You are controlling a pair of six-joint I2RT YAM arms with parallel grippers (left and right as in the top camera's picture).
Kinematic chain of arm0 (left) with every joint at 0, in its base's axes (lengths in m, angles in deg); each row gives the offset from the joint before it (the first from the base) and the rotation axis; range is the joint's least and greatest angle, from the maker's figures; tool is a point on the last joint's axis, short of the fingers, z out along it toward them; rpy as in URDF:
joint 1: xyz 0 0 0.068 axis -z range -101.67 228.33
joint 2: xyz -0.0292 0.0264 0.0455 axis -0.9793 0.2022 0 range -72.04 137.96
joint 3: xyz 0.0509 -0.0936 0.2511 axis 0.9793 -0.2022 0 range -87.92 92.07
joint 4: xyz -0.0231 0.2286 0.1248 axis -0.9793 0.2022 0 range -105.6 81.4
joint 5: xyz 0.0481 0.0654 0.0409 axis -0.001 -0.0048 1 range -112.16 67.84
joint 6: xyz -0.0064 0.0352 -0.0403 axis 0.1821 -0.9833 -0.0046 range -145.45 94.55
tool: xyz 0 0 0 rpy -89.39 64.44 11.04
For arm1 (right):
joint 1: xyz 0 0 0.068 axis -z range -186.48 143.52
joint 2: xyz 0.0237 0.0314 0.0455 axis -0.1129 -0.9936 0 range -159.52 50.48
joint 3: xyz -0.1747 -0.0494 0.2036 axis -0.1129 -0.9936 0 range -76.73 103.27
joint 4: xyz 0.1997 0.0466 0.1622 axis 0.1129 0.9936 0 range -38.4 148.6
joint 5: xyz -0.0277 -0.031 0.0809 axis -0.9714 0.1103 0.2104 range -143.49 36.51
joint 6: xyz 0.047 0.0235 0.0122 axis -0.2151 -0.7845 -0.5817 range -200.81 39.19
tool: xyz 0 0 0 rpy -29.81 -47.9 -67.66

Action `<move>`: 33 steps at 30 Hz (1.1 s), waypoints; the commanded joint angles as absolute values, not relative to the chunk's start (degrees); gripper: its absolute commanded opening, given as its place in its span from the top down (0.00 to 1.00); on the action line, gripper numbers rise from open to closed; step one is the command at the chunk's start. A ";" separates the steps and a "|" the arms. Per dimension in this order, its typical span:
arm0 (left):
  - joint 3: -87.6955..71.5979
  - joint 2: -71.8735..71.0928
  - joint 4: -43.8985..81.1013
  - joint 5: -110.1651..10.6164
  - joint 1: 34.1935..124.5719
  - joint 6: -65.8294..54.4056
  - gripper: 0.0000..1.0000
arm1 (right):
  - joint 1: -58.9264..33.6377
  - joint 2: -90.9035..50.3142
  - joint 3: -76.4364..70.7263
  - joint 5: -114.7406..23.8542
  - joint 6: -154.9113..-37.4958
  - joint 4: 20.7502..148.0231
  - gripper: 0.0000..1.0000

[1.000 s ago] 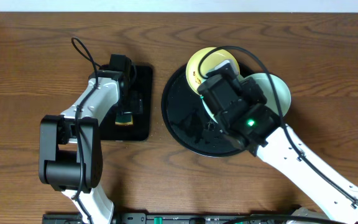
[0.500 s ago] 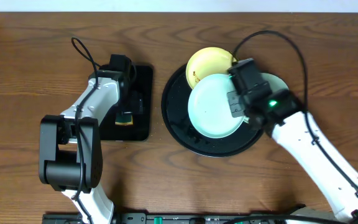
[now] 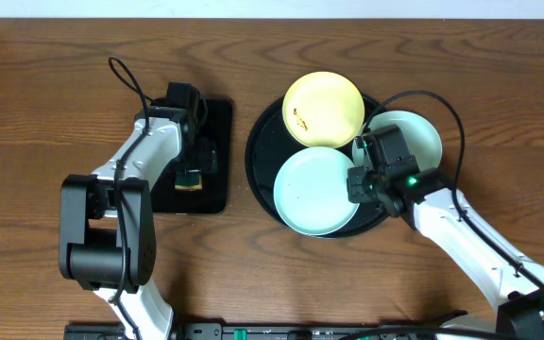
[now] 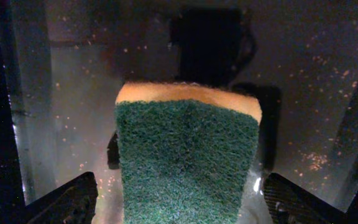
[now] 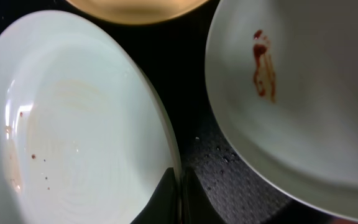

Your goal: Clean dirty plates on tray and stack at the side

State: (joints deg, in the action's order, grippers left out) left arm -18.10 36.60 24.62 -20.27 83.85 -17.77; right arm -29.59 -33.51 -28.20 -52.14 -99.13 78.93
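Note:
The round black tray (image 3: 263, 161) holds three plates. A pale yellow plate (image 3: 323, 108) lies at its far side. A mint-blue plate (image 3: 314, 189) lies at the front; its right rim is pinched by my right gripper (image 3: 358, 182), which is shut on it (image 5: 178, 186). This plate (image 5: 73, 118) has small brown specks. The second mint-blue plate (image 3: 414, 137) lies at the tray's right edge, with a red-brown smear (image 5: 265, 62). My left gripper (image 3: 192, 156) hangs open over a green and yellow sponge (image 4: 188, 155), fingers either side of it.
The sponge (image 3: 190, 178) rests in a small rectangular black tray (image 3: 220, 151) left of the round tray. The table is dark brown wood, with a black rail along the front edge (image 3: 253, 332).
My right gripper pulled the mint-blue plate off the yellow plate toward the tray's front, and moved down. The left arm has not moved.

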 commanded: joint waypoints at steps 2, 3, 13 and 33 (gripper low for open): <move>-18.32 36.43 24.01 -19.79 83.81 -17.61 0.07 | -29.81 -33.55 -30.71 -50.59 -100.07 75.79 0.99; -18.32 36.43 24.93 -19.74 83.81 -17.63 0.07 | -29.81 -33.55 -31.02 -50.59 -100.07 75.44 0.99; -20.92 36.45 31.14 -19.74 83.81 -17.63 0.07 | -29.81 -33.55 -31.45 -50.63 -100.05 74.87 0.99; -18.45 36.23 19.09 -19.50 83.74 -17.85 0.14 | -29.81 -33.55 -31.45 -50.63 -100.05 75.06 0.99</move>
